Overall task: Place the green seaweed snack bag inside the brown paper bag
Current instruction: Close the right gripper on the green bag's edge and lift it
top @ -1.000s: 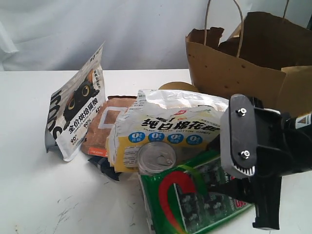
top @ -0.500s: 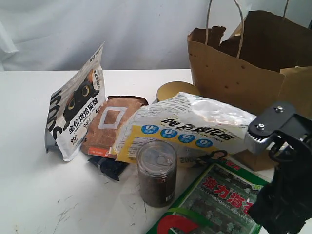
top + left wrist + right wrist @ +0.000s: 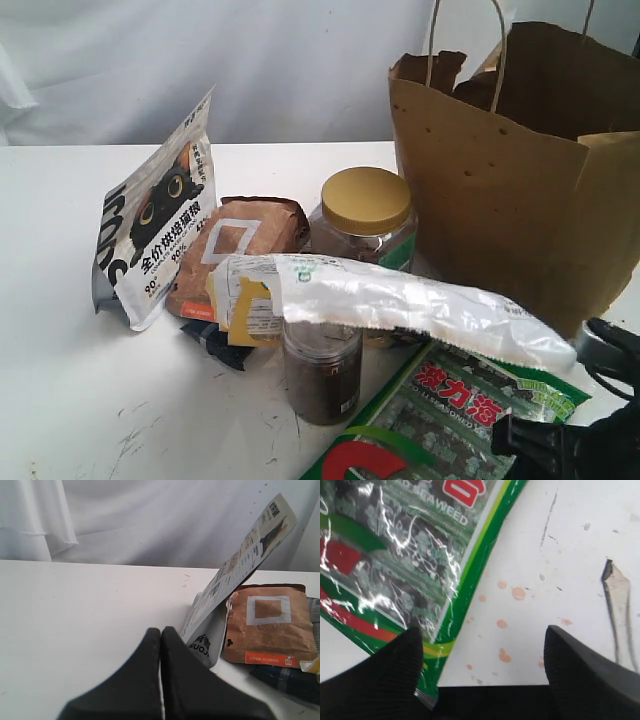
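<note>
Only the left wrist view shows the left tool (image 3: 161, 647), pressed together above the worktop (image 3: 75, 620). The right wrist view shows the right tool (image 3: 485, 655) spread over a corner of the green seaweed snack bag (image 3: 395, 555). That bag lies flat at near right, in front of the brown paper bag (image 3: 500, 200). Since half a second ago, we note the white packet (image 3: 400, 300) has tipped, uncovering a yellow-lidded jar (image 3: 365, 205). The snack bag's near end is cut off.
</note>
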Robot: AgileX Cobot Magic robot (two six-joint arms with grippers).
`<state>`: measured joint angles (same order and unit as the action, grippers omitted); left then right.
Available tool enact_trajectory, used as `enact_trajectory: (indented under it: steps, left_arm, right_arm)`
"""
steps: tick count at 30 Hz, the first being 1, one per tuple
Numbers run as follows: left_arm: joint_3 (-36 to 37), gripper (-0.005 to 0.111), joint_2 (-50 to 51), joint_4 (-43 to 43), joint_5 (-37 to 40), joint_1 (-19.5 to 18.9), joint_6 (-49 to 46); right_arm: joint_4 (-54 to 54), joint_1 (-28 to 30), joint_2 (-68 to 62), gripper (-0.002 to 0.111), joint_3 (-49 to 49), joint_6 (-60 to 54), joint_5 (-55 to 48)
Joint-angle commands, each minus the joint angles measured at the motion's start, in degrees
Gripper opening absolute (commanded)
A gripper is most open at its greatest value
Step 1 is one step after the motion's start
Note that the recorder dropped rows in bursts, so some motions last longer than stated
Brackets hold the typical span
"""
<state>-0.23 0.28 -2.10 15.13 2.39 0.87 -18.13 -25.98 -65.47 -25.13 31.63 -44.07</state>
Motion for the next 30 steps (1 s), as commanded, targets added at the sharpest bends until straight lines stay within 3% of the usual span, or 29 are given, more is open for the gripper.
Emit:
enact_trajectory:
  steps: [1,22,30]
  left_arm:
    - [0.2,0.000,-0.3,-0.3,0.1,-0.1,0.2]
    - [0.2,0.000,-0.3,-0.3,0.1,-0.1,0.2]
    - [0.2,0.000,-0.3,-0.3,0.1,-0.1,0.2]
  right_arm:
    - [-5.7,-0.2,0.2,0.064,3.8,3.1,11.1]
    - [-15.7,-0.2,-14.2,0.061,4.9,3.5,26.6]
    - [-15.8,-0.2,-14.2,0.021,4.9,2.2,25.9]
